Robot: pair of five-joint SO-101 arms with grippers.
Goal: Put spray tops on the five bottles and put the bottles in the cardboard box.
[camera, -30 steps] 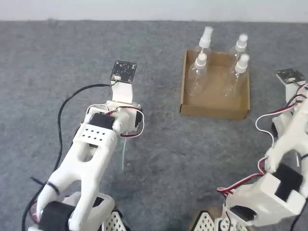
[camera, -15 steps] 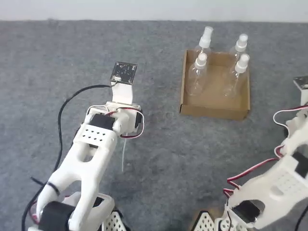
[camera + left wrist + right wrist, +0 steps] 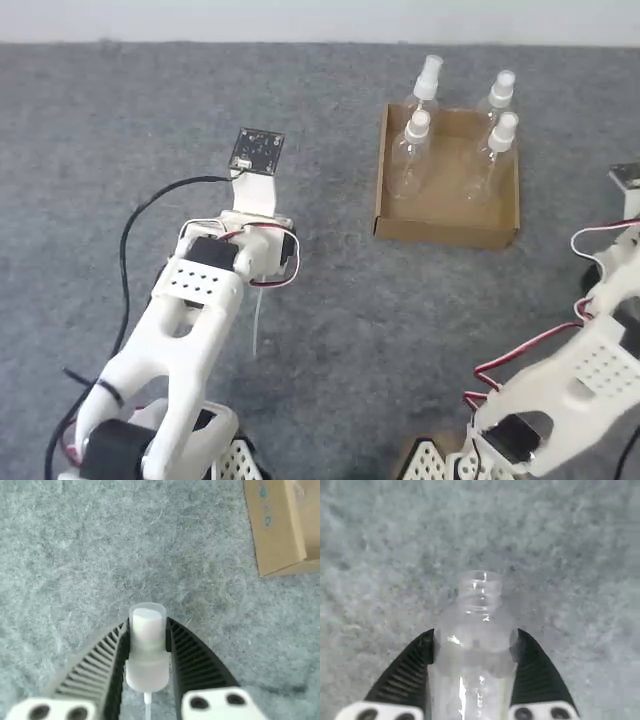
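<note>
A grey, felt-like surface (image 3: 400, 320) with a fuzzy nap runs back to a pale wall strip (image 3: 300, 20). Toward its far right sits the shallow brown cardboard box (image 3: 445, 228), with four clear plastic bottles (image 3: 410, 165) standing upright inside, each capped with a white sprayer (image 3: 430, 70). The left claw (image 3: 146, 626) has its black ribbed fingers closed snugly on a frosted white spray top (image 3: 146, 655). The top's dip tube (image 3: 256, 322) shows as a thin line beside the white left arm (image 3: 190, 330). The right claw (image 3: 474, 634) grips the fifth bottle (image 3: 480, 607) around its shoulder, its threaded neck uncapped. The right arm (image 3: 585, 375) is cut off at the high view's edge, and that bottle is hidden there.
</note>
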